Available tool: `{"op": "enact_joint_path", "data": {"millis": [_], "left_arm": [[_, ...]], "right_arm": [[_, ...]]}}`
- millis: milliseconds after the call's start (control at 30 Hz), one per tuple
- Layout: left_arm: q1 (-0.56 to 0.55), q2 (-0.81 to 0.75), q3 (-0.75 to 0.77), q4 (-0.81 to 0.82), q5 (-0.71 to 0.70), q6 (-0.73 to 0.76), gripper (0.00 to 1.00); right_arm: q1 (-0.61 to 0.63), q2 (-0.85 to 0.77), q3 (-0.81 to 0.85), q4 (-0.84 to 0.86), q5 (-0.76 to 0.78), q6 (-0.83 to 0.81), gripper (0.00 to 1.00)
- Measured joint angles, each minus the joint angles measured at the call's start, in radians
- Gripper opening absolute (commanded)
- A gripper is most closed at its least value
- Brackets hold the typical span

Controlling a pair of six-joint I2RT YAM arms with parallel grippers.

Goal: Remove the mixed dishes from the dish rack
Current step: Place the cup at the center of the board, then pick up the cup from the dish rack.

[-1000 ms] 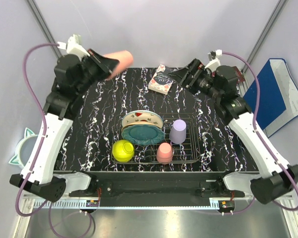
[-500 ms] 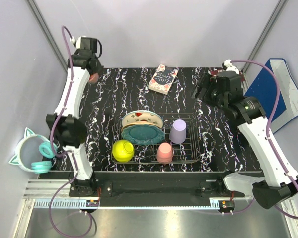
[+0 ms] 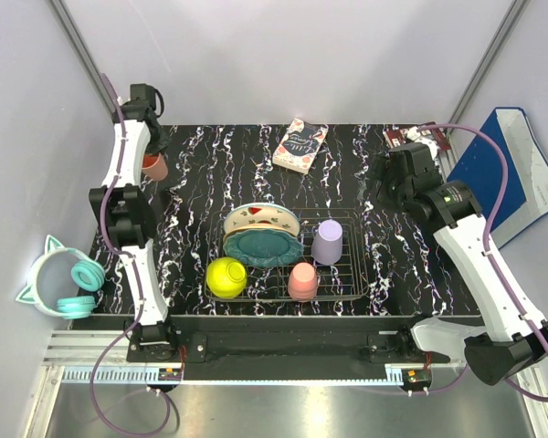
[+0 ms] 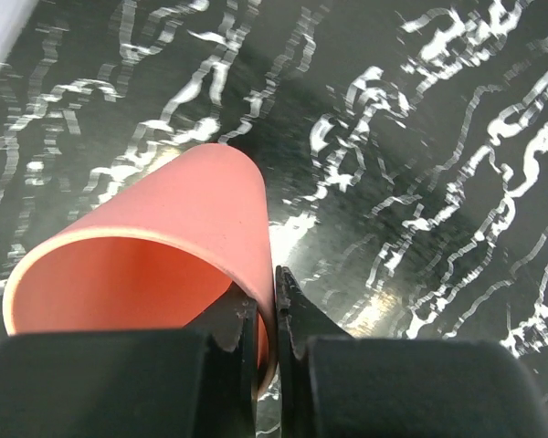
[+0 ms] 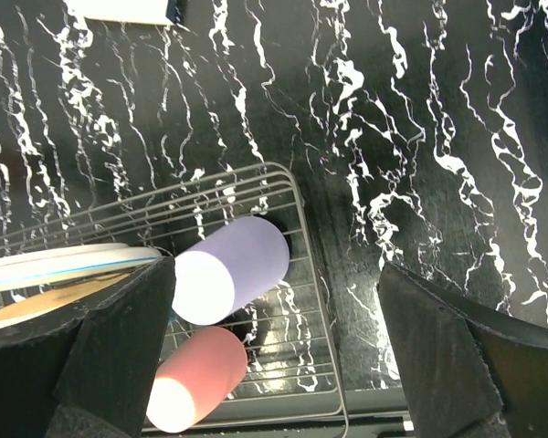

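Note:
A salmon-pink cup [image 4: 164,237] is pinched by its wall in my left gripper [image 4: 267,301], one finger inside the mouth and one outside. It hangs low over the table's far left corner [image 3: 153,167]. The dish rack [image 3: 347,290] sits mid-table. It holds a yellow-green bowl [image 3: 226,276], a teal scalloped plate [image 3: 263,246], a white red-spotted plate [image 3: 256,217], a lilac cup [image 3: 328,241] and a second salmon-pink cup [image 3: 302,280]. My right gripper [image 3: 376,187] hovers wide open beyond the rack's far right corner. Between its fingers I see the lilac cup [image 5: 228,269] and the pink cup [image 5: 196,379] below.
A patterned book [image 3: 300,145] lies at the table's back edge. A blue folder [image 3: 511,173] lies beyond the right edge. A mint cat-eared thing [image 3: 62,283] sits off the left side. The black frame rail [image 3: 274,347] runs along the front.
The left arm has swung from up near the camera down to the far left corner, still carrying the pink cup. The right arm has drawn right and lowered toward the rack.

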State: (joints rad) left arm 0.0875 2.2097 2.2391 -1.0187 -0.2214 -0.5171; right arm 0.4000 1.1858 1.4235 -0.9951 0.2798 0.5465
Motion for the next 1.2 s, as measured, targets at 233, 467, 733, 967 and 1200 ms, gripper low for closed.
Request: {"op": "enact_joint_path", "data": {"millis": [233,467,733,967,1200], "left_arm": [[-0.017,0.089,0.021,0.015,0.042,-0.008,0.11],[-0.016,0.129,0.030,0.024,0.050,-0.011,0.12],[-0.015,0.116,0.033,0.024,0.048,-0.018,0.64],[-0.020,-0.069,0.033,0.018,0.055,-0.038,0.96],[-0.211,-0.437,-0.108,0.076,-0.003,-0.051,0.99]], "right_arm": [[0.000,-0.014,-0.055,-0.003,-0.002,0.016,1.00],[0.000,-0.025,-0.096,-0.006,-0.003,0.027,1.00],[0.000,-0.026,-0.105,-0.005,-0.008,0.028,1.00],[0.000,-0.026,-0.107,-0.002,-0.008,0.025,1.00],[0.000,-0.101,-0.237,0.115,-0.079,-0.023,1.00]]}}
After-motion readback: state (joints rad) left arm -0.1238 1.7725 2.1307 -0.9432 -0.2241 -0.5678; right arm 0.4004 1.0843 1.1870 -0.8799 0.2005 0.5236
